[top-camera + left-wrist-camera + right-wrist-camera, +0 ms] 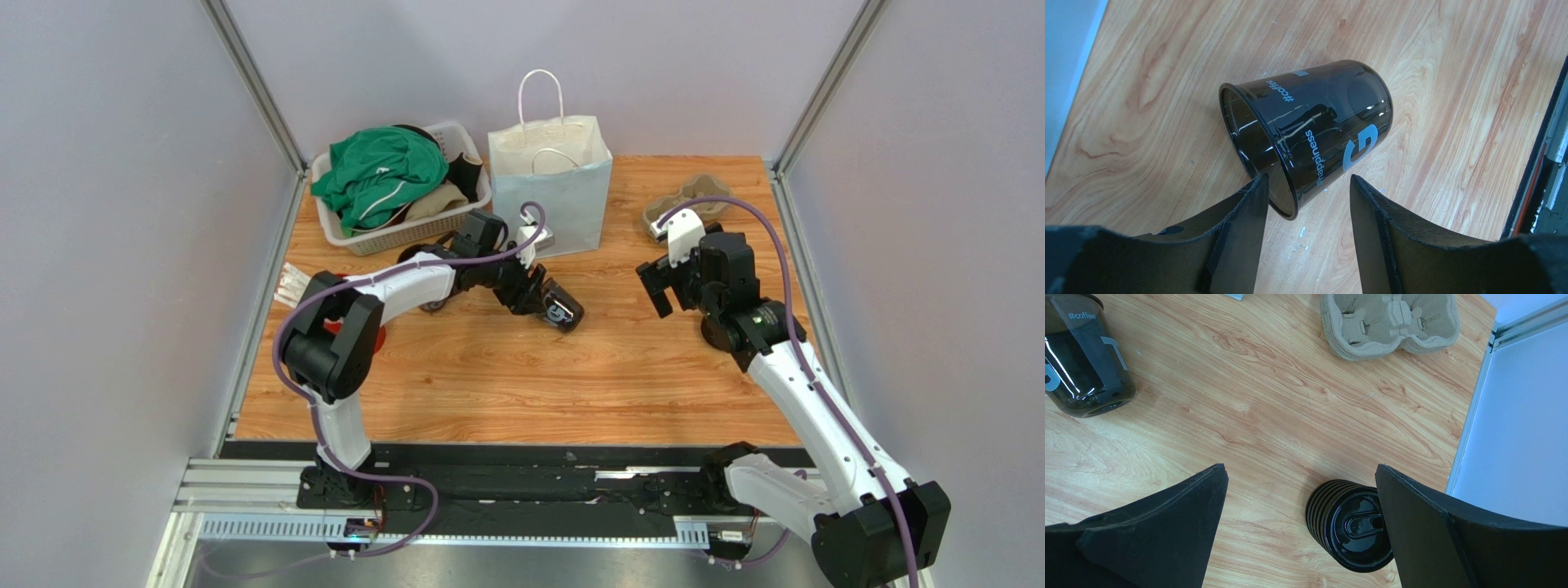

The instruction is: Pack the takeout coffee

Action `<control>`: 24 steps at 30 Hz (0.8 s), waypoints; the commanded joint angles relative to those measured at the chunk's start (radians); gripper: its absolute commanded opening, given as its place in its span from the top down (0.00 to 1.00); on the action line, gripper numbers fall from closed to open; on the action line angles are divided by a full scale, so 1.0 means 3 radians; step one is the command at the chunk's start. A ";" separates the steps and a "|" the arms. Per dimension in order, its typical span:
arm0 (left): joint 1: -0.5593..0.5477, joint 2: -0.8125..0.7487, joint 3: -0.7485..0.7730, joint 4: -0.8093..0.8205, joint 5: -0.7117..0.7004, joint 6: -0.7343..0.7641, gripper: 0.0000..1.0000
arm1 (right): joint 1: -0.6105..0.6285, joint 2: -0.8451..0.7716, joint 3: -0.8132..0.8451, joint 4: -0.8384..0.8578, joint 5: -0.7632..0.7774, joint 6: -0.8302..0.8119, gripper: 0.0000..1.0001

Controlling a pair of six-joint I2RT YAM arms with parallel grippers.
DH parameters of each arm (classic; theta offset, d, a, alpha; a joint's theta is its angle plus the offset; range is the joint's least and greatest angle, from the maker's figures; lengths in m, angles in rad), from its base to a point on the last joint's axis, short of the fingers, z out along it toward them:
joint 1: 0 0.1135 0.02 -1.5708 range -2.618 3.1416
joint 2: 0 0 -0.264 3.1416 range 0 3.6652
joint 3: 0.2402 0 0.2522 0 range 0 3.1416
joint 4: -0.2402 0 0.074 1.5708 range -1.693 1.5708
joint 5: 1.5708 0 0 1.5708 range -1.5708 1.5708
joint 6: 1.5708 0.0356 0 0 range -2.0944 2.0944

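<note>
Packing has hardly begun, by my reckoning. On the wooden table (491,380) the white paper bag (558,184) stands at twelve o'clock, and the cardboard cup carrier (1389,321) sits near two o'clock, its wells unfilled. The right gripper (1301,468) hangs at three o'clock with jaws spread wide, holding nothing. A stack of black cup lids stands on the wood beneath it, close by the right-hand finger. The left gripper (1309,178), half open near the centre, straddles the rim of a dark see-through tumbler (1315,122) lying on its side, not pinching it as far as I can see. Grasping, lifting and stowing the coffee all remain.
</note>
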 commanded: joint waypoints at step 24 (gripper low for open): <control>-0.0166 -0.0188 0.0758 -0.1075 -0.0284 0.0635 0.87 | -0.0005 -0.0081 0.0103 0.0076 0.0012 -0.0014 0.02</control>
